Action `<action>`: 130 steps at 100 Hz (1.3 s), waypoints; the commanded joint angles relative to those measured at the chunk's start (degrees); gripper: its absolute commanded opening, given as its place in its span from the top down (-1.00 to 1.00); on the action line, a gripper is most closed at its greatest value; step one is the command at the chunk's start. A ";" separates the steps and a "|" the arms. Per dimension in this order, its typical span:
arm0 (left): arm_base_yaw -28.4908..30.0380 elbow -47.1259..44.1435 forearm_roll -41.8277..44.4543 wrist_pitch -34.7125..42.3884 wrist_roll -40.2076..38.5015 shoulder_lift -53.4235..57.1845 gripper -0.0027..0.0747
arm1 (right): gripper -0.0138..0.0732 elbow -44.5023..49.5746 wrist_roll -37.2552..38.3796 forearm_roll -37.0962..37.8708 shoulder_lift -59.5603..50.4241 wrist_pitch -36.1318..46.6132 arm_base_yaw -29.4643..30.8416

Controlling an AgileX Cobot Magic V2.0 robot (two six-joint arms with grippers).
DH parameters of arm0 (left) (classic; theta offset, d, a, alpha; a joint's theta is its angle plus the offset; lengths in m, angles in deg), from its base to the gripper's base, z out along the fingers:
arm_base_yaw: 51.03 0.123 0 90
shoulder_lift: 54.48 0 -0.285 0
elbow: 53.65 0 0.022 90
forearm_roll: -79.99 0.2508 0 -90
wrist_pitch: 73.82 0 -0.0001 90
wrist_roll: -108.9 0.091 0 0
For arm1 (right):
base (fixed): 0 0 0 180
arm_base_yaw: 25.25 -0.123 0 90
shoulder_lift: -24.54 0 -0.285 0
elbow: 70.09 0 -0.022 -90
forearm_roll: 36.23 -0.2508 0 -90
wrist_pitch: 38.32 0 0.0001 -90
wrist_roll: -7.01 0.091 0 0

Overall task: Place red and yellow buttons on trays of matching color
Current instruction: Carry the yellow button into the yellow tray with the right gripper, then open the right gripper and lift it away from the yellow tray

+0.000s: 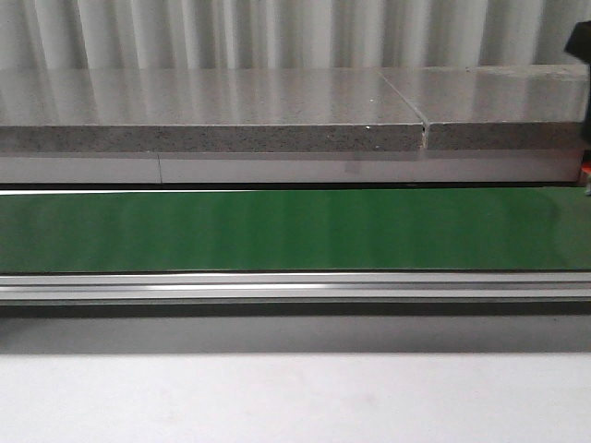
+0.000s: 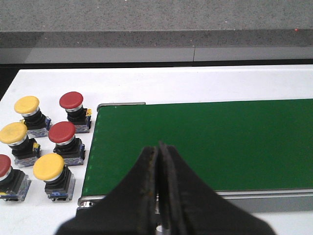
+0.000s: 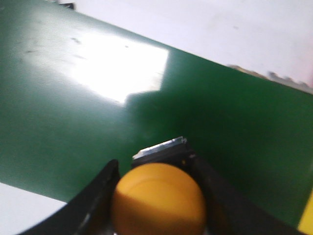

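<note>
Overhead, right pincer (image 3: 156,205) grips yellow button (image 3: 157,198) (belt (image 3: 73,107) below).

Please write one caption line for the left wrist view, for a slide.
Shut left gripper over green belt; three yellow buttons and three red buttons stand beside it.

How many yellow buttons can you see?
4. Three stand on the white table beside the green belt's end: one, a second, a third. The fourth is held in the right gripper over the belt. More may be out of view.
</note>
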 commanded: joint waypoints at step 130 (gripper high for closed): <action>-0.31 1.49 -1.12 4.07 0.14 -0.05 0.98 | 0.06 7.15 11.08 1.14 8.48 14.36 32.63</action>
